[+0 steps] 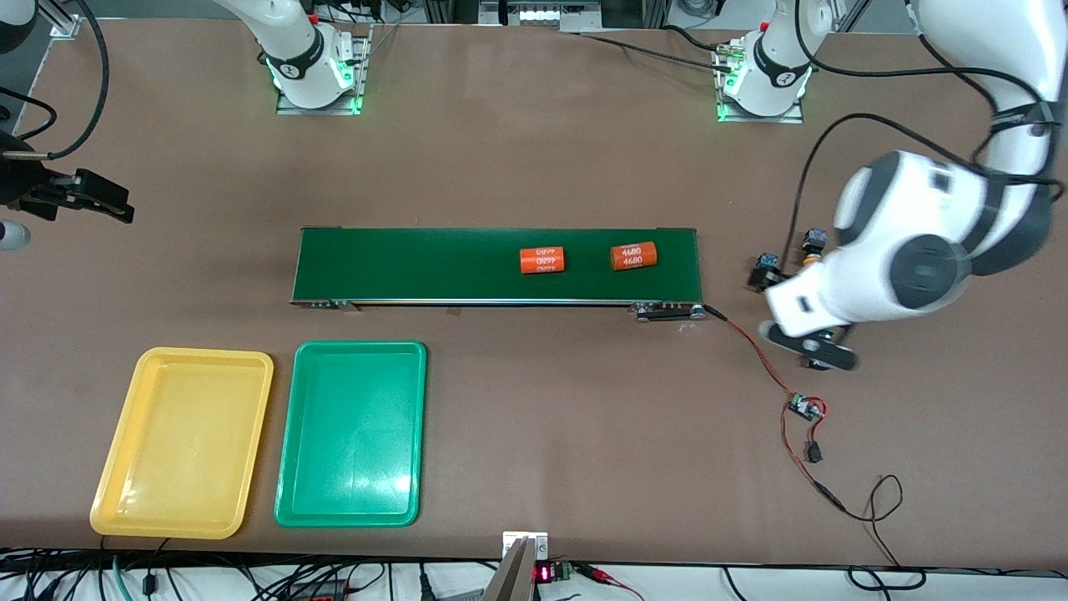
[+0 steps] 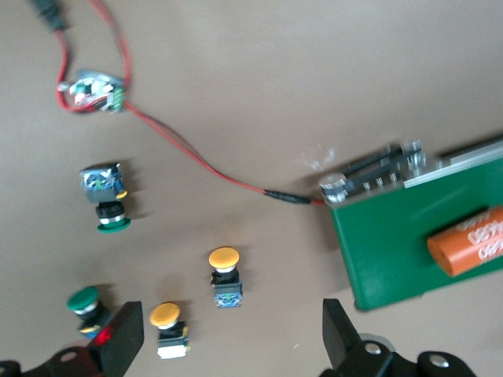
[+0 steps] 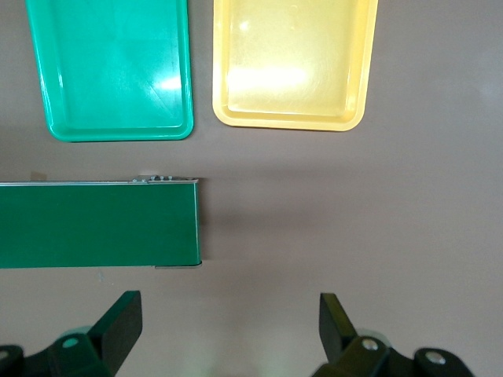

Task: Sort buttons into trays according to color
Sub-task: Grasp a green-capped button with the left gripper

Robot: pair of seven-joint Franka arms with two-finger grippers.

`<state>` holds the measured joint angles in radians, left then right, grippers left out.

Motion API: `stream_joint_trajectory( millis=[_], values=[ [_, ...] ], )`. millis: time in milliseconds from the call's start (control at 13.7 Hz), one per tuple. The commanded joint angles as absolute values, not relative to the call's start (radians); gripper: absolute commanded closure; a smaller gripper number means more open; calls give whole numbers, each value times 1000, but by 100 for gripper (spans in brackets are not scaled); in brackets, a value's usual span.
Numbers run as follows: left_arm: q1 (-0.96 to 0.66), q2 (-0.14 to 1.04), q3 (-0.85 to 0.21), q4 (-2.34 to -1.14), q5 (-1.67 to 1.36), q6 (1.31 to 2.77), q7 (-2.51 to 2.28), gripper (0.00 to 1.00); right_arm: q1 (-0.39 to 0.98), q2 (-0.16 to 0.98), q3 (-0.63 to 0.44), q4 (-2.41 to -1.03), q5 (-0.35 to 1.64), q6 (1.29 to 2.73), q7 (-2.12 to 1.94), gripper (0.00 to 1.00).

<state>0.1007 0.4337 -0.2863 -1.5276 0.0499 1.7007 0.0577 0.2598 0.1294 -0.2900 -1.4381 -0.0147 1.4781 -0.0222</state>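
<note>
Buttons with black-and-blue bodies, four in all: two yellow-capped (image 2: 224, 259) (image 2: 166, 315), two green-capped (image 2: 114, 227) (image 2: 82, 299), loose on the counter (image 1: 534, 150) just past the belt (image 1: 417, 265) at the left arm's end. Seen whole only from the left wrist; mostly hidden by the arm from the front. Left claw (image 2: 228, 345) spread wide above them, pinching nothing. Right claw (image 3: 228, 334) spread too, over bare counter near the belt's other end. Yellow tray (image 1: 183, 442) beside green tray (image 1: 350, 434), nearer the front camera than the belt. Two orange cylinders (image 1: 542, 260) (image 1: 633, 255) on the belt.

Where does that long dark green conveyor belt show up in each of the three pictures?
Front view: long dark green conveyor belt across the table's middle.
Left wrist view: only its end, carrying an orange cylinder.
Right wrist view: its bare end, beside two trays.
Shared landmark: the belt itself.
</note>
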Motion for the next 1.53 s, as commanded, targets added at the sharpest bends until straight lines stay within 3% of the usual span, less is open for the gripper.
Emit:
stream_joint_trajectory(
  millis=[0, 291, 510, 873, 1092, 1237, 1383, 1456],
  values=[
    [11, 364, -96, -1647, -58, 1805, 41, 0, 256, 176, -288, -1414, -14, 1483, -20, 0],
    [-49, 261, 20, -1954, -17, 2161, 48, 0, 256, 189, -287, -1405, -15, 1508, -34, 0],
    [-51, 291, 29, -2098, 81, 2415, 52, 0, 256, 184, -287, -1405, -11, 1517, -35, 0],
    [-55, 452, 77, -2100, 91, 2715, 92, 0, 249, 170, -298, -1404, -12, 1519, -37, 0],
    [-52, 535, 78, -2054, 86, 2761, 92, 1, 212, 146, -282, -1405, -8, 1543, -40, 0],
    [-52, 564, 81, -2045, 87, 2761, 92, 19, 114, 146, -211, -1408, 27, 1549, -66, 0],
    [-51, 566, 81, -2045, 89, 2761, 91, 60, 94, 135, -179, -1411, 29, 1555, -94, 0],
    [-51, 563, 81, -2045, 89, 2760, 91, 74, 100, 132, -181, -1411, 23, 1557, -92, 0]
  ],
)
